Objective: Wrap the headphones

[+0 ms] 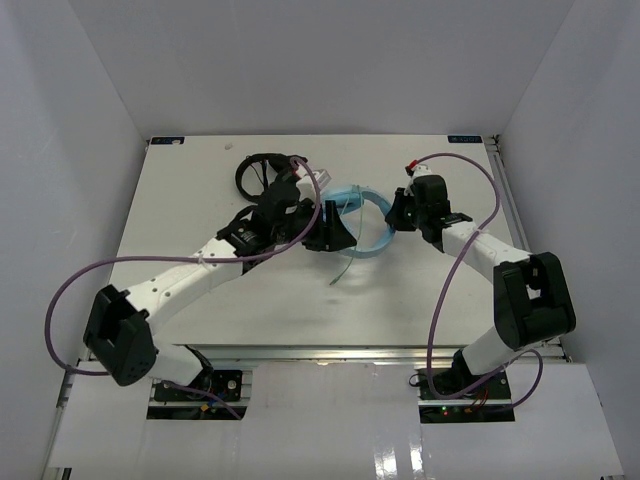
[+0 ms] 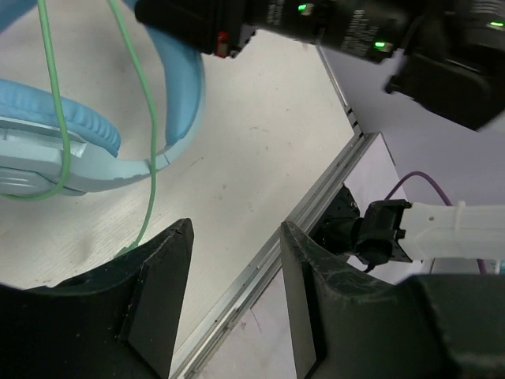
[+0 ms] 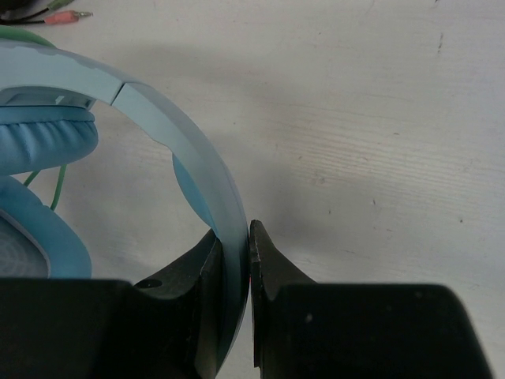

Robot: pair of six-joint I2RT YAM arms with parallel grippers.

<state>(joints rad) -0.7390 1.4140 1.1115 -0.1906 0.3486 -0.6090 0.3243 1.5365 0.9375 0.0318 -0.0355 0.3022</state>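
The headphones (image 1: 362,194) are held up above mid-table, slightly far and right. Your right gripper (image 3: 234,241) is pinching the stiff, smooth band (image 3: 158,99); that is a sound hold, though likely slippery. Your left gripper (image 2: 237,229) is hanging open and empty beside the thin, limp cable (image 2: 151,142). The flat white table (image 1: 200,190) is giving room, with black headphones (image 1: 262,175) sitting far-left.
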